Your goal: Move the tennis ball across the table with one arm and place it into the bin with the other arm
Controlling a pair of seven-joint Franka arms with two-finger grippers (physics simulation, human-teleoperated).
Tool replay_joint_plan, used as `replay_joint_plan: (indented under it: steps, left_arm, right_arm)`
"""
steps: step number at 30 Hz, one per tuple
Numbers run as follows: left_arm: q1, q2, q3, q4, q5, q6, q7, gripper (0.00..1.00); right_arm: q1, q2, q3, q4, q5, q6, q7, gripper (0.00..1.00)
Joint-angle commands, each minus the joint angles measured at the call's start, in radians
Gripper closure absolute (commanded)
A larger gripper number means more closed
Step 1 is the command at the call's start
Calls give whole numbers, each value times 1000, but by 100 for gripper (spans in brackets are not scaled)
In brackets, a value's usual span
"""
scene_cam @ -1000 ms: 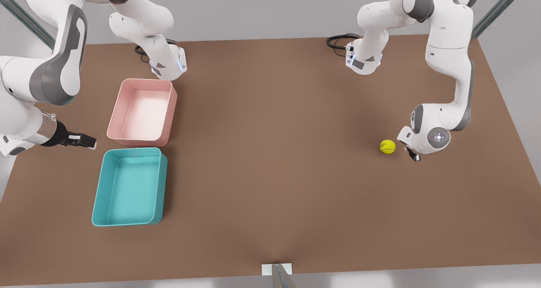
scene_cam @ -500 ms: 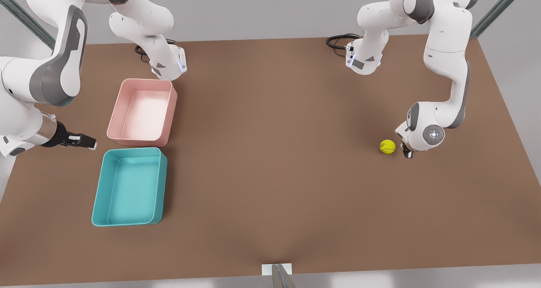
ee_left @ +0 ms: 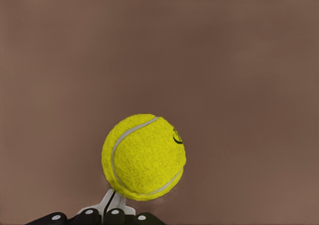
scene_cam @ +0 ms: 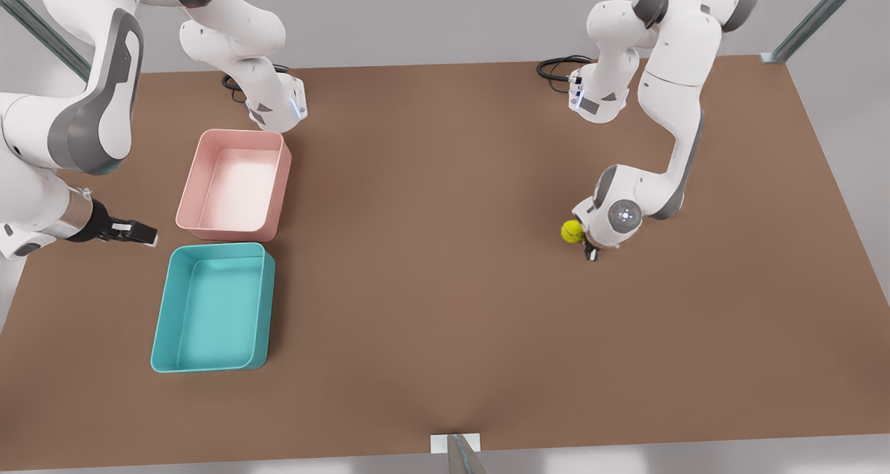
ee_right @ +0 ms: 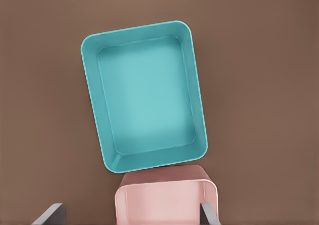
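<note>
While the right gripper waits at the far left, fingers spread wide, beside the bin, the tennis ball sits right of centre on the surface. Touching it, the left gripper looks closed (hard to confirm). Light and felt-covered, the ball likely rolls easily; grip across its middle.

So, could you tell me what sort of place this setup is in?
Most likely a simulated tabletop test bench: a bare brown table, two mounted robot arms, and just a tennis ball, a teal bin and a pink tray.
</note>
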Motion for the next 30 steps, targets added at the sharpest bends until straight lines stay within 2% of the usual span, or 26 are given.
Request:
replay_joint_plan:
  steps: [1, 6, 7, 8, 10, 11, 12, 13, 15, 16, 17, 19, 21, 22, 23, 24, 25, 27, 28, 30]
  left_arm:
    - [-40, -1, -18, 1, -81, 32, -622, 79]
    - [-66, 1, -41, 10, -235, 68, -725, 79]
    - [-65, -16, -41, 30, -366, 69, -871, 79]
    - [-71, -22, -43, 59, -381, 72, -1125, 79]
    - [-65, -28, -44, 84, -380, 71, -1196, 79]
    - [-40, -66, -44, 107, -375, 33, -1199, 79]
    - [10, -99, -41, 192, -346, -139, -1201, 79]
    - [39, -107, -35, 329, -132, -354, -1199, 79]
    - [147, -106, -35, 579, -38, -684, -1092, 33]
    - [182, -137, -35, 663, 10, -805, -1095, 33]
    - [174, -169, -35, 674, 66, -837, -1095, 32]
    - [171, -225, -7, 708, 70, -911, -1101, 0]
    - [139, -260, 31, 710, 56, -922, -1361, 0]
    - [136, -278, 51, 722, -2, -981, -1457, 0]
    - [127, -275, 115, 774, -97, -1040, -1501, 0]
    - [124, -275, 135, 783, -114, -1066, -1506, 0]
    - [135, -271, 134, 802, -116, -1090, -1509, 0]
    - [159, -266, 137, 800, -119, -1090, -1503, 0]
    - [177, -261, 137, 799, -119, -1112, -1498, 0]
    - [170, -260, 132, 797, -119, -1140, -1506, 0]
  right_arm:
    - [0, -1, -1, 0, 0, -1, 2, 0]
    - [0, -1, -1, 0, 0, -1, 2, 0]
    - [0, -1, -1, 0, 0, -1, 2, 0]
    - [0, -1, -1, 0, 0, -1, 2, 0]
    - [0, -1, -1, 0, 0, -1, 2, 0]
    - [0, -1, -1, 0, 0, -1, 2, 0]
    - [0, -1, -1, 0, 0, -1, 2, 0]
    - [0, -1, -1, 0, 0, -1, 2, 0]
    - [0, -1, -1, 0, 0, -1, 2, 0]
    - [0, -1, -1, 0, 0, -1, 2, 0]
    - [0, -1, -1, 0, 0, -1, 2, 0]
    - [0, -1, -1, 0, 0, -1, 2, 0]
    - [35, 42, 5, 13, 2, 1, 8, 0]
    - [124, 181, 7, 112, 13, 15, 25, 0]
    - [250, 355, -1, 252, 0, 12, 214, 0]
    - [328, 398, 1, 260, -16, 59, 397, 0]
    - [429, 460, 5, 260, -21, 142, 453, 0]
    - [468, 540, 110, 298, 11, 369, 508, 0]
    - [492, 645, 133, 428, 11, 378, 606, 0]
    - [511, 686, 179, 453, 11, 400, 677, 0]
